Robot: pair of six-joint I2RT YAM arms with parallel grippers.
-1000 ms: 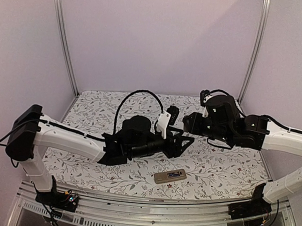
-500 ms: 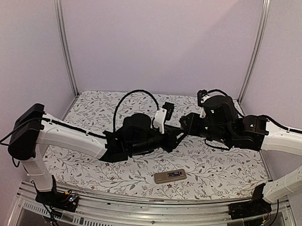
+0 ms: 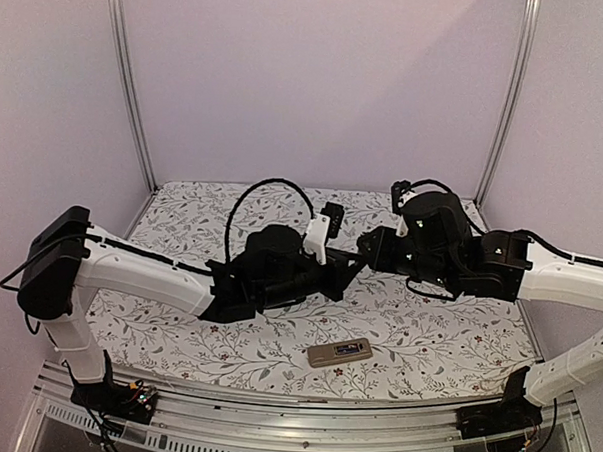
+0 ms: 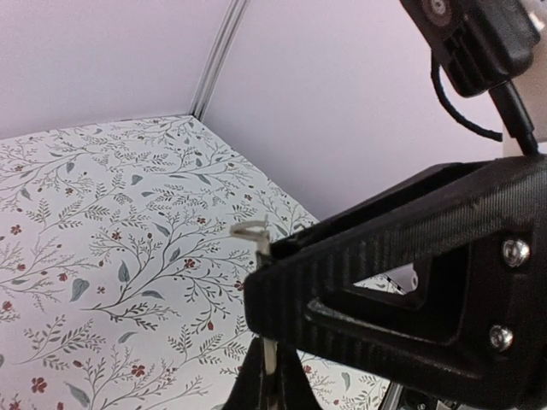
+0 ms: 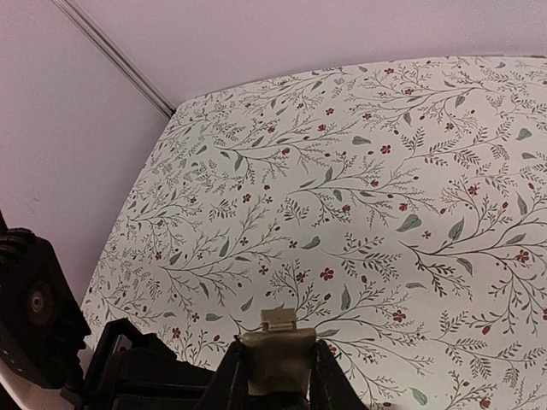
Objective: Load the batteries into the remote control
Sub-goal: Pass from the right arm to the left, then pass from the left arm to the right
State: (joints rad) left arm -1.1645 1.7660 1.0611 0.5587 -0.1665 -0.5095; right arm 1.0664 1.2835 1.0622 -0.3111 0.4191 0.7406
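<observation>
Left gripper [image 3: 352, 262] closed (open before); nearer right gripper [image 3: 369, 249]

The left end effector [image 4: 272, 376] is pinching the lower end of a thin tan-grey cover strip [image 4: 264, 249]. The strip is standing upright, hooked tab on top, over the floral tabletop [image 4: 102, 222] toward its far corner. The black ribbed right end effector [image 4: 261, 295] is reaching in from the right, its tip meeting the strip. A black camera [image 4: 479, 38] with its cable [image 4: 513, 111] is showing above it.

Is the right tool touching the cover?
Touching. The right wrist view shows the tan cover pinched between the fingers of the right tool, with both fingers pressed against its sides and no gap.
</observation>
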